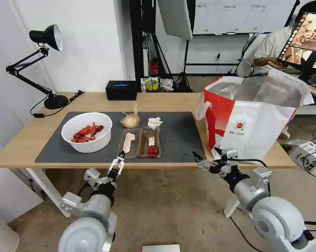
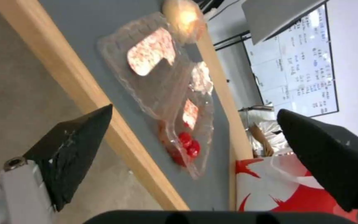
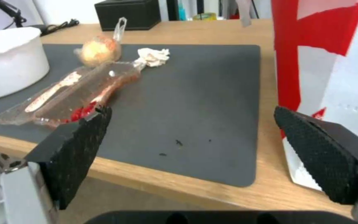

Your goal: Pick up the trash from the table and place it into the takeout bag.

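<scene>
On the table [image 1: 28, 138] lies a dark grey mat [image 1: 180, 136] carrying the trash. At its left stands a white bowl [image 1: 86, 132] of red crayfish shells. The knotted clear bag [image 1: 130, 120] and the crumpled tissue [image 1: 154, 122] lie farther back. The clear hinged tray [image 1: 139, 142] lies nearest the front edge. The takeout bag [image 1: 255, 119] stands open at the table's right end. My left gripper [image 1: 120, 156] hovers open at the front edge, just before the tray [image 2: 162, 84]. My right gripper [image 1: 197, 158] is open by the mat's front right corner, beside the takeout bag [image 3: 324, 62].
A black desk lamp [image 1: 42, 63] stands at the back left corner and a black box [image 1: 121, 90] at the back edge. The takeout bag is tall and overhangs the right end. A person sits behind it. Bare floor lies below both arms.
</scene>
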### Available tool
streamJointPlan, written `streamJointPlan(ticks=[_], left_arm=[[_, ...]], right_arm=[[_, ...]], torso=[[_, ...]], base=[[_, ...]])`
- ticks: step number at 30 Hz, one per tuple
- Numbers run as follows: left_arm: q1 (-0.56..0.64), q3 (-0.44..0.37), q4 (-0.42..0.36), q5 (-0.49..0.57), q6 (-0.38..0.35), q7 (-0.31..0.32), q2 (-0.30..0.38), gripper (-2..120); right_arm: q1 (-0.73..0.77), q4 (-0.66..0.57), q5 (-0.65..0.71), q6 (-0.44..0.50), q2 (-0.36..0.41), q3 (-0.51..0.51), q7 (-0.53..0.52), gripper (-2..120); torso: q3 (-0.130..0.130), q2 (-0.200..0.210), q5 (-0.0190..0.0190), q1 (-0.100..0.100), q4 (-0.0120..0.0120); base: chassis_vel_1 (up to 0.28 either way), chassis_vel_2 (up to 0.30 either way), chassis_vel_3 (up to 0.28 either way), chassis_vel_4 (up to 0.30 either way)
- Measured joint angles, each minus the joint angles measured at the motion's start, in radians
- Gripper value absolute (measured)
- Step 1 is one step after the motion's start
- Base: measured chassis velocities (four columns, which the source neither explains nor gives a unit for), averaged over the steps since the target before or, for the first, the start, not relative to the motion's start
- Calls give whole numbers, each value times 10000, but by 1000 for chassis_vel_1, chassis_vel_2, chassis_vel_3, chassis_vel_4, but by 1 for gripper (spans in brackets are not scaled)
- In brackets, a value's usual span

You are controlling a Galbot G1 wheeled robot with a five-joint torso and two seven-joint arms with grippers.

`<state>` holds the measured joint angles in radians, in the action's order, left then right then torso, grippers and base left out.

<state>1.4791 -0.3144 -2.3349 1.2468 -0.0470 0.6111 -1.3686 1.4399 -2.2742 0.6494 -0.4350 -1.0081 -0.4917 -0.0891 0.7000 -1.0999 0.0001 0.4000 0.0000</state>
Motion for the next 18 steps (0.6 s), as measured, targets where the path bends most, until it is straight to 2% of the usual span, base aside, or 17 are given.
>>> streamJointPlan(ticks=[6,18], left_arm=[[-891,369,531,44,245,24,-142,100],[-1373,938,1146,19,356,106,-475,100]], right_arm=[[87,14,-114,53,-72,-16,3,100],[208,85,-114,86,-54,-275,1,100]], torso=[[0,0,0,0,0],[0,1,0,0,0]], base=[[0,0,0,0],[0,0,0,0]])
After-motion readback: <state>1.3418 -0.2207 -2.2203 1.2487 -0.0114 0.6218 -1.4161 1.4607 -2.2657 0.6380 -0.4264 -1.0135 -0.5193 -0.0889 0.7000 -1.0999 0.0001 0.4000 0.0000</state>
